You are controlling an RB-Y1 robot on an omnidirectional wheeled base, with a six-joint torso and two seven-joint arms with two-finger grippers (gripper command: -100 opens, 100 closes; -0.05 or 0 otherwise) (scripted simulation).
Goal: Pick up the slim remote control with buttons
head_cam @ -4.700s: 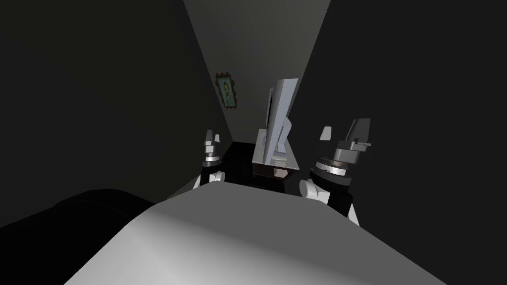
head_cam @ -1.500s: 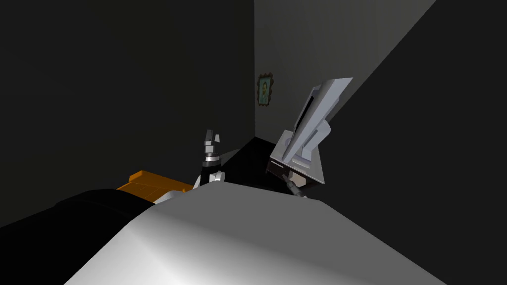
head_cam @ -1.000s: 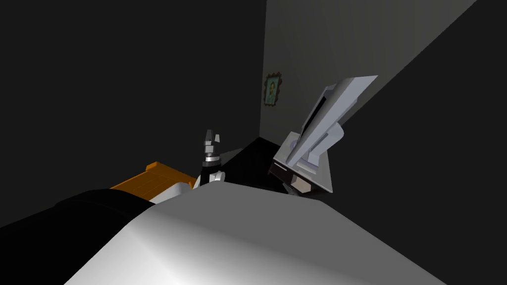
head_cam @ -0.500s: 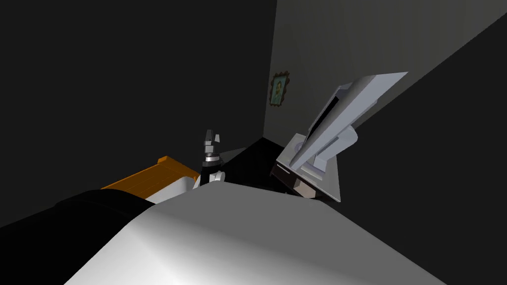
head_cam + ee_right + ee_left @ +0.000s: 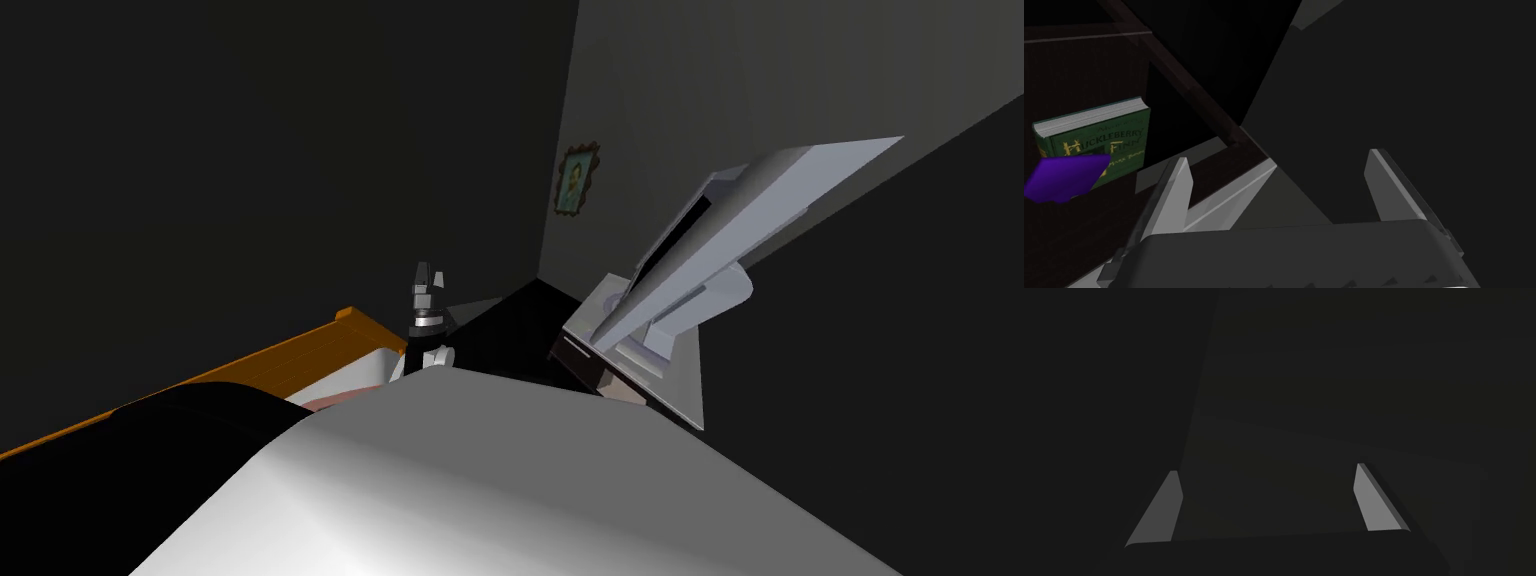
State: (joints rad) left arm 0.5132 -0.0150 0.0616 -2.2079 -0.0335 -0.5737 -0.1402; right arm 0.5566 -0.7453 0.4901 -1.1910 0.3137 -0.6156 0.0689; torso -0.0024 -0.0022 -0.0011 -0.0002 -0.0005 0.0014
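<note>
- Orange board [image 5: 330,340] low on the left.
- My left gripper [image 5: 428,268] stands upright just right of it, fingers apart, dark wall ahead.
- Picture frame [image 5: 577,180] on the wall, then a grey screen [image 5: 760,200] on a dark stand [image 5: 580,352].
- My right gripper [image 5: 1278,156], fingers apart, nothing between them, is near a shelf [image 5: 1189,90] holding a green book [image 5: 1099,132], with a purple shape [image 5: 1061,180] overlapping the book.
- Remote: I cannot tell where it is.

I cannot make out the remote. Nothing lies between the spread fingers of the right gripper [image 5: 1277,155].
</note>
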